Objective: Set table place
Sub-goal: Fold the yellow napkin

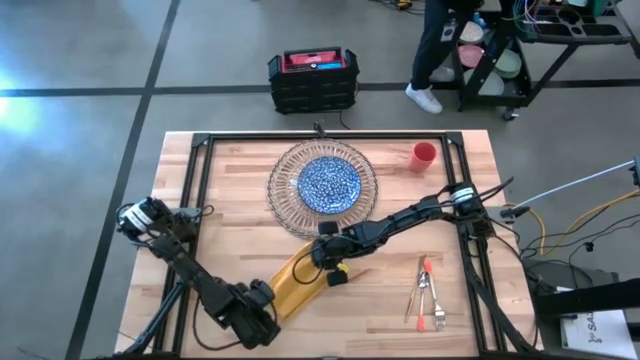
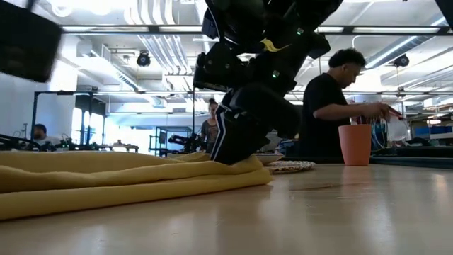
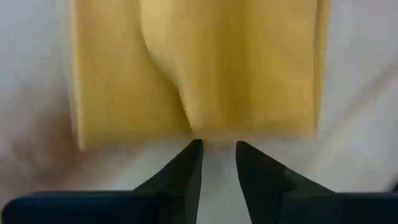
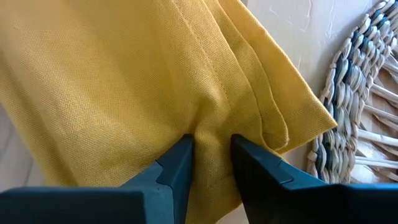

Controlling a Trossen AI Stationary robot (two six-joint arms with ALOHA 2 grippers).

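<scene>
Partly hidden: napkin (image 1: 296,280) | right end effector (image 4: 211,155) pinching it

Grey concrete floor (image 1: 90,60), black crate (image 1: 313,80), wheeled cart (image 1: 545,50), ceiling ducts (image 2: 159,42), person standing (image 2: 329,106)

Right tool (image 4: 211,158) pinched shut, low; left tool (image 3: 217,163) narrowly parted.

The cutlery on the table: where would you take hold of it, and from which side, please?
Grip the orange handle, coming straight down from above. The cutlery lies flat and apart from the napkin, handle toward the cup; the metal ends look too thin and bunched.
</scene>
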